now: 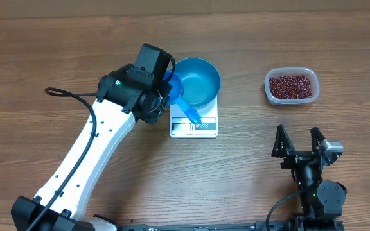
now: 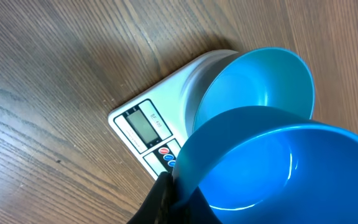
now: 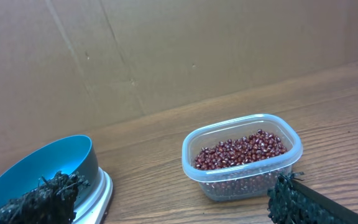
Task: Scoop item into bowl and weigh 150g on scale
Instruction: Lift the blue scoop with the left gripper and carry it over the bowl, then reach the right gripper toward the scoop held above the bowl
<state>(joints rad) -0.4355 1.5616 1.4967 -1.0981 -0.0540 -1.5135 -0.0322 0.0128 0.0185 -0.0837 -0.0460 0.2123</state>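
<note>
overhead view of a wooden table (image 1: 44, 51). the beans (image 1: 291, 85) are tiny, dark red-brown and glossy, heaped loosely in a clear plastic tub (image 1: 268, 88) at the upper right of the frame. the bright blue bowl (image 1: 201, 82) sits on the white scale (image 1: 193, 127) at top centre, its smooth inside showing plain blue. my left gripper (image 1: 161, 97), just left of the bowl, is pinched closed on the cup of a small blue scoop (image 1: 186, 108), whose handle points toward the scale's display. my right gripper (image 1: 299, 142), lower right, stands spread wide, holding nothing, below the tub and apart from it.
</note>
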